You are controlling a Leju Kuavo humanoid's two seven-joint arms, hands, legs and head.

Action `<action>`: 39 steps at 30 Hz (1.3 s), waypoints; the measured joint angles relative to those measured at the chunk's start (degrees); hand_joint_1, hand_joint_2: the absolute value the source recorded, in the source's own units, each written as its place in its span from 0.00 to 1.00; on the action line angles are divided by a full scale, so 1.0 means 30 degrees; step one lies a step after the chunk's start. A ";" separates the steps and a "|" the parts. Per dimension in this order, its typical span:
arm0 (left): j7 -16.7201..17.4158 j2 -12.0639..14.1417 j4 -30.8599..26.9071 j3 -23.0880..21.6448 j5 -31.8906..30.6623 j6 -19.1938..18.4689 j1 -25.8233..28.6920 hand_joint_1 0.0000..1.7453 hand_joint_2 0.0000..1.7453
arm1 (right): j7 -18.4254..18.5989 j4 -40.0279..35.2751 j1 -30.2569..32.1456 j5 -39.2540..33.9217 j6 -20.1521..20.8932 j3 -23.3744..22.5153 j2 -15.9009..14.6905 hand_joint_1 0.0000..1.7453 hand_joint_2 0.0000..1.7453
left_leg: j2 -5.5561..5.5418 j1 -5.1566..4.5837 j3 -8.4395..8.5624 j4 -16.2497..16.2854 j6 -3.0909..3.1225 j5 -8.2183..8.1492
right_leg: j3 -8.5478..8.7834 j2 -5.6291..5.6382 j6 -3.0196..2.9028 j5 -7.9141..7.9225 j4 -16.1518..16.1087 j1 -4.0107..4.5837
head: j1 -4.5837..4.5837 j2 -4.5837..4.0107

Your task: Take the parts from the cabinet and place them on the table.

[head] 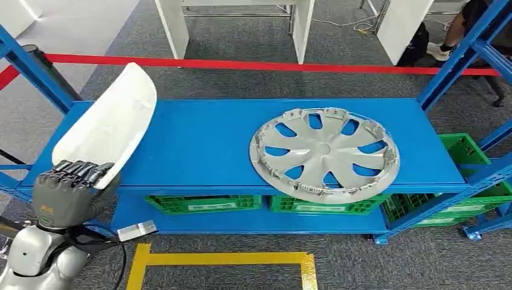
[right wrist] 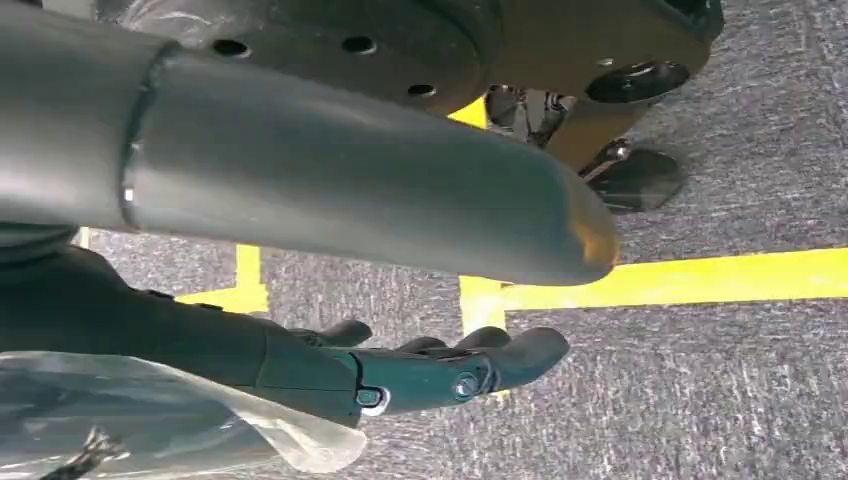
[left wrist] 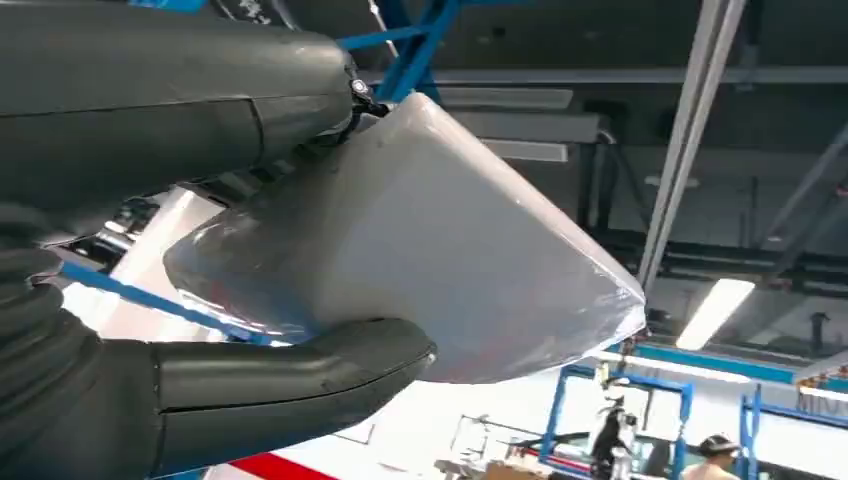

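Left hand (head: 69,187) grasps the near end of a white curved panel (head: 112,124), fingers wrapped over its lower edge. Panel is lifted and tilted, far end rising over the left end of the blue shelf (head: 199,145); whether it touches the shelf surface cannot be told. Left wrist view: thumb (left wrist: 290,375) under the panel (left wrist: 420,250), the dark fingers over the other side, glossy film on the panel's surface.

Silver wheel cover (head: 325,154) lies flat on the right half of the same shelf, well apart from the panel, its near rim overhanging the front edge slightly.

Green crates (head: 202,203) sit on the lower shelf level, more of them at the right end.

Right hand (right wrist: 440,370) hangs above grey carpet (right wrist: 720,380) with yellow floor tape (right wrist: 700,277). Fingers lie loosely extended and apart, nothing between them. A clear plastic sheet (right wrist: 150,420) shows near the wrist; what it belongs to cannot be told.

Red tape line (head: 259,64) crosses the floor beyond the shelf. White furniture legs (head: 175,27) stand behind it.
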 joint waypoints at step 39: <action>0.2135 0.0663 0.0313 -0.1151 0.0779 0.0015 -0.0002 1.00 1.00 | -0.0015 0.0007 0.0029 -0.1202 0.0036 0.0794 0.0299 0.00 0.00 | 0.0305 0.0153 -0.0051 -0.0486 0.0610 0.0556 | -0.2819 -0.0132 0.0601 -0.2476 0.5645 -0.0090 | 0.0146 0.0000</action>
